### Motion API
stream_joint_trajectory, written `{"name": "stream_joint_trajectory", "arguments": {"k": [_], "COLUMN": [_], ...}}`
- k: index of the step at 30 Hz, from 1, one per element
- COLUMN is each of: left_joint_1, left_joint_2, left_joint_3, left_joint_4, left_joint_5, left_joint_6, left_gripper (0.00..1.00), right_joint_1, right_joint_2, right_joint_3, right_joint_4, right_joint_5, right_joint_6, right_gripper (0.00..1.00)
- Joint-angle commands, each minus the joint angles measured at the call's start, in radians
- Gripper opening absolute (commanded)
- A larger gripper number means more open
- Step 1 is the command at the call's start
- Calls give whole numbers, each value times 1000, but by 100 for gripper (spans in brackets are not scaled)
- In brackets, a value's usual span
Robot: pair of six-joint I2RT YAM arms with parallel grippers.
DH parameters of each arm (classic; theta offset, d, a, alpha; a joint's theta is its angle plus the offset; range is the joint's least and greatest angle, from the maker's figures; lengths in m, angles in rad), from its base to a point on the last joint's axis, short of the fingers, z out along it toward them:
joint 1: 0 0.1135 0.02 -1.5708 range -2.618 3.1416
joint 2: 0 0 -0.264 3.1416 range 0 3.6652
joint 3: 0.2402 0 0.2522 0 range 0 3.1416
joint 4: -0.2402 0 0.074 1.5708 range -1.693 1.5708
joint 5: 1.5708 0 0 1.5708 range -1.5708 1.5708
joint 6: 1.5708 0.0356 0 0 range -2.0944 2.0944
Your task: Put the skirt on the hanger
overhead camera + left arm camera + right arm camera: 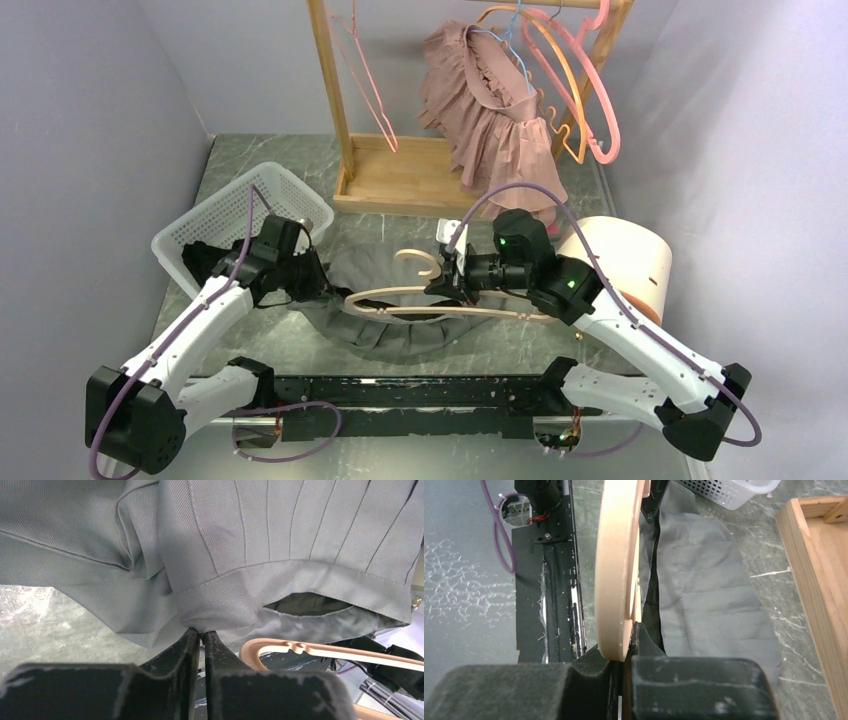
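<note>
A grey skirt lies bunched at the table's middle, its pleated body drooping toward the near edge. A pale wooden hanger is held above it, hook pointing away from me. My left gripper is shut on the skirt's waistband at its left end; the hanger's curved end shows just right of my fingers. My right gripper is shut on the hanger, held edge-on between the pads, with the skirt lying to its right.
A white mesh basket stands at the left. A wooden garment rack at the back carries a pink ruffled garment and pink and orange hangers. A peach cylindrical bin sits at the right.
</note>
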Motion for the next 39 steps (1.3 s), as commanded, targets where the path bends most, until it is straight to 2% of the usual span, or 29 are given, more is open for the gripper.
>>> {"name": "stream_joint_trajectory", "arguments": {"k": [1, 5, 10, 15, 23, 25, 28, 31, 34, 39], "left_joint_1": [6, 6, 6, 6, 6, 7, 6, 6, 6, 7], "left_joint_2": [-1, 2, -5, 3, 13, 17, 20, 19, 19, 12], "left_joint_3": [10, 46, 125, 205, 241, 250, 257, 272, 280, 224], "left_joint_4": [65, 44, -42, -112, -109, -97, -56, -39, -22, 104], "left_joint_5": [-28, -11, 51, 100, 203, 226, 288, 292, 316, 500], "left_joint_6": [5, 2, -37, -71, -96, -103, -124, -134, -135, -138], "left_gripper": [8, 7, 7, 7, 7, 7, 7, 7, 7, 7], "right_joint_1": [4, 5, 8, 12, 30, 28, 29, 30, 32, 38], "right_joint_2": [1, -16, -12, -17, -36, -52, -57, -49, -40, 59], "right_joint_3": [-1, -51, -69, -87, -86, -95, -115, -143, -187, -212], "right_joint_4": [70, 143, 156, 176, 233, 246, 267, 305, 401, 583], "right_joint_5": [22, 46, 106, 218, 368, 324, 158, 43, 18, 44], "right_joint_6": [31, 67, 79, 89, 94, 83, 75, 79, 96, 121], "right_gripper": [0, 0, 0, 0, 0, 0, 0, 0, 0, 0]}}
